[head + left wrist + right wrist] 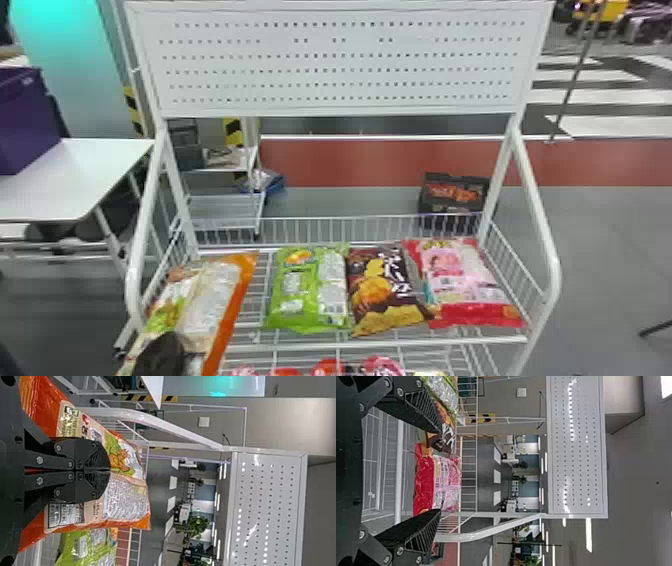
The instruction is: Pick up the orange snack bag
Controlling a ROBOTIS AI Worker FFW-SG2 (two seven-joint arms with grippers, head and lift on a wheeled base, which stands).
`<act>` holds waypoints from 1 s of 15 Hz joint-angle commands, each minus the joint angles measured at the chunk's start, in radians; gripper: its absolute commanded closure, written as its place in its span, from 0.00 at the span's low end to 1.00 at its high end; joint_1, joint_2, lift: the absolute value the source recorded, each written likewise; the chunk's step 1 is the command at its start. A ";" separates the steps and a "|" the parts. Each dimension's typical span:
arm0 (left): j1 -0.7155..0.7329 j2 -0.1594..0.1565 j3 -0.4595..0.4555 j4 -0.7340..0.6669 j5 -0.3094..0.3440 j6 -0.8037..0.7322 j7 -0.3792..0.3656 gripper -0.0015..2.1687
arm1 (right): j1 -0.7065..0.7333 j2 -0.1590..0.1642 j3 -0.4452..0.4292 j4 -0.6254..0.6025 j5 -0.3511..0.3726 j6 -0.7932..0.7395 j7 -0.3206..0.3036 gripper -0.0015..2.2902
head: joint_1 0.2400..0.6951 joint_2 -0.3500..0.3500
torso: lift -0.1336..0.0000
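Well, we have the left gripper [160, 354] with its fingers pinching the orange snack bag [212, 300], which tilts at the left end of the wire shelf [380, 344]. To its right we see the green bag [306, 305], then the brown bag [372, 290] and the pink-and-red bag [460, 285]. Our right gripper [440, 471] holds its fingers spread, with nothing between them.

A white wire shelf [380, 344] carries a green bag [306, 290], brown bag [382, 290] and pink bag [462, 282].
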 commanded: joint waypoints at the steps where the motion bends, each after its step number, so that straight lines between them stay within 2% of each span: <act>1: 0.071 0.002 0.021 -0.012 0.000 -0.079 -0.003 0.66 | 0.000 0.000 0.002 0.002 0.000 0.000 0.000 0.09 | 0.57 0.50 | 1.00; 10: 0.221 0.017 0.035 -0.032 -0.046 -0.223 -0.028 0.66 | -0.002 0.002 0.005 0.003 -0.002 0.000 0.000 0.09 | 0.57 0.50 | 1.00; 15: 0.255 0.026 0.036 -0.040 -0.052 -0.257 -0.032 0.66 | -0.002 0.000 0.005 0.006 -0.002 0.000 0.000 0.09 | 0.57 0.50 | 1.00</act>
